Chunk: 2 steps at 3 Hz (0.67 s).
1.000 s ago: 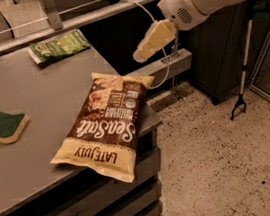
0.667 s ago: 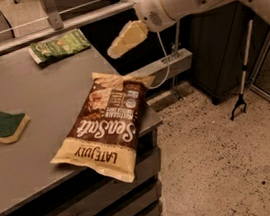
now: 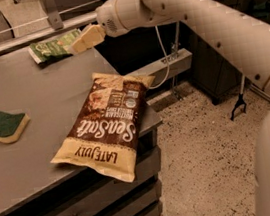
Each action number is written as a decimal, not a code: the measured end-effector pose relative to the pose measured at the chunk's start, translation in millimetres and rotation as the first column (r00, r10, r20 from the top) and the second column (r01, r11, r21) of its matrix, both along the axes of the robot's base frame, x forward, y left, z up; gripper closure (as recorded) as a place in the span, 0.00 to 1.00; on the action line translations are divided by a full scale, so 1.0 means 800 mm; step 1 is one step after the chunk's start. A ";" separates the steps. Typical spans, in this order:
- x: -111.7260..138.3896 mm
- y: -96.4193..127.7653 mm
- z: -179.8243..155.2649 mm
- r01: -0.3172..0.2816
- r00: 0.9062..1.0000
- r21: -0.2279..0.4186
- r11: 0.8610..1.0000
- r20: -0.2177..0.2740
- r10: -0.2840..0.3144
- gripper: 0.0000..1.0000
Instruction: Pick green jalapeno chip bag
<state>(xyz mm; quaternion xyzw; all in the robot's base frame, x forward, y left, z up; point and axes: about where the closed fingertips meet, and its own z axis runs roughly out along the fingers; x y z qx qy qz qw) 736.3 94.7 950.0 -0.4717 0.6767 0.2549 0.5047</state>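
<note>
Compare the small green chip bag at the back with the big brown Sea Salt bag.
Size: the small flat green chip bag is far smaller than the large brown-and-cream Sea Salt bag. Place: the green one lies at the far edge of the grey table, by the gripper; the brown one overhangs the near corner. Both lie flat.

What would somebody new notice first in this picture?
The big brown-and-cream Sea Salt chip bag lies mid-frame, overhanging the near right corner of the grey table. Above it, the pale robot arm reaches in from the right, its gripper at the small green jalapeno chip bag by the far edge.
</note>
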 end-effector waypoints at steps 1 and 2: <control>0.034 0.055 -0.019 -0.039 0.999 0.012 0.999 0.030 0.039 0.00; 0.063 0.095 -0.052 -0.070 0.997 -0.029 0.997 0.033 0.071 0.00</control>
